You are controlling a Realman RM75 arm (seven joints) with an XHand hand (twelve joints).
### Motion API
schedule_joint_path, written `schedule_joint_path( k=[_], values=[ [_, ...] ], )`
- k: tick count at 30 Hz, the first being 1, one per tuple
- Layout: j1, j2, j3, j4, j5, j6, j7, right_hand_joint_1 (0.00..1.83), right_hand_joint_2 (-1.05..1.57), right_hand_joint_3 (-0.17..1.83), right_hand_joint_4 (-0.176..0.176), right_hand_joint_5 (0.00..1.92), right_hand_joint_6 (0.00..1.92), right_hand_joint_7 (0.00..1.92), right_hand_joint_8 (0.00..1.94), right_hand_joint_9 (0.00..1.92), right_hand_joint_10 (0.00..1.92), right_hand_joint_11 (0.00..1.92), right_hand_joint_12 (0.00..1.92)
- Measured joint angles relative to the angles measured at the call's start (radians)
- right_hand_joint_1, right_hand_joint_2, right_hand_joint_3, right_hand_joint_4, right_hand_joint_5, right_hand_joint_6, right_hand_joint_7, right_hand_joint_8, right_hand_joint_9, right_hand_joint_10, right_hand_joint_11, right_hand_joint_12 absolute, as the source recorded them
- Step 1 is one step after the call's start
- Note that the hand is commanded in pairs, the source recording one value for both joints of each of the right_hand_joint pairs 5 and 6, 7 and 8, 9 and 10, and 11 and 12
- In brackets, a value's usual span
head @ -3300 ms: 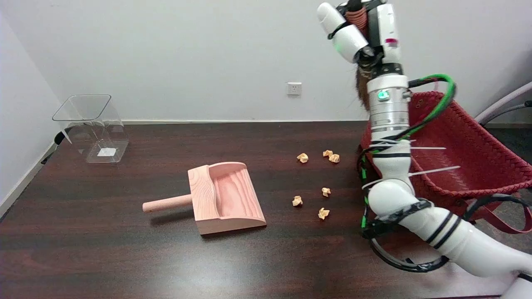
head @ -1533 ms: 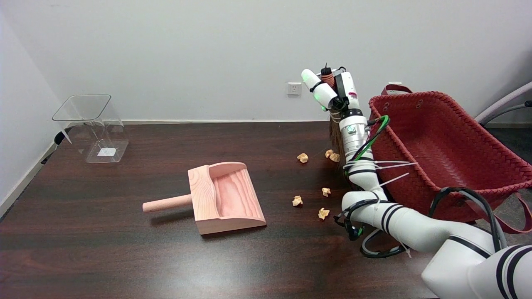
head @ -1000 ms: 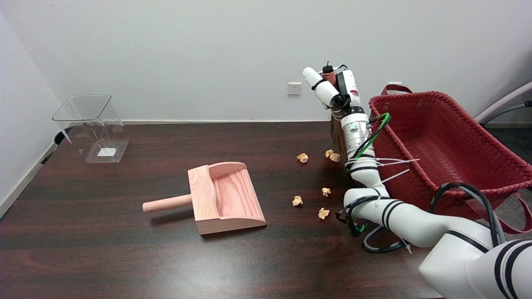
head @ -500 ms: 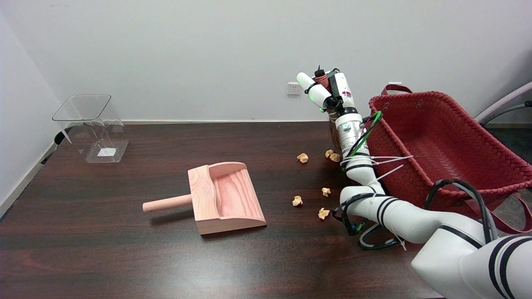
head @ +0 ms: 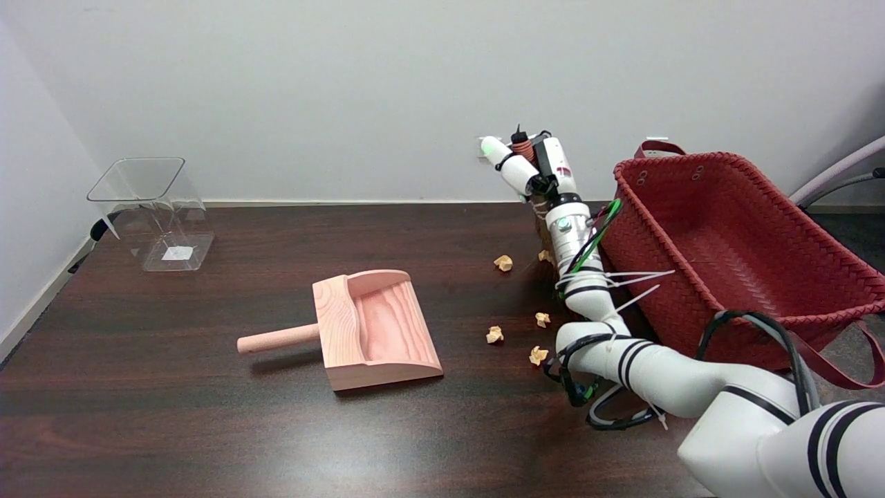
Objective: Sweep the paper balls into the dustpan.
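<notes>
Several crumpled tan paper balls lie on the dark table right of centre: one at the back (head: pixel 503 262), another (head: pixel 544 256) half hidden by my wrist, and three nearer ones (head: pixel 543 319), (head: pixel 494 335), (head: pixel 538 355). The pale wooden dustpan (head: pixel 377 328) lies left of them, its mouth towards the near right and its round handle (head: pixel 276 340) pointing left. My right hand (head: pixel 536 169) is raised over the back balls and grips a small broom by its red-wound handle (head: pixel 523 146). The brown bristles (head: pixel 538 220) hang behind my wrist, their tips hidden.
A large red woven basket (head: pixel 691 160) stands tilted at the right, close beside my forearm. At the far left corner a clear plastic bin (head: pixel 155 211) leans. Loose cables and zip ties (head: pixel 626 277) hang off my arm near the basket.
My right hand has come down from high above and moved left with the broom, now over the back paper balls. One back ball is now hidden by the wrist. Dustpan and balls lie unchanged.
</notes>
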Motion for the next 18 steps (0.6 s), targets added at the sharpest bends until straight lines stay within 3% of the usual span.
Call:
schedule_joint_path(
  k=[18],
  values=[
    [-0.093,-0.064,0.0,0.099,0.02,0.041,0.108,0.59,1.57,-0.07,0.0,1.92,1.92,1.92,1.92,1.92,1.92,1.92,1.92]
  ],
)
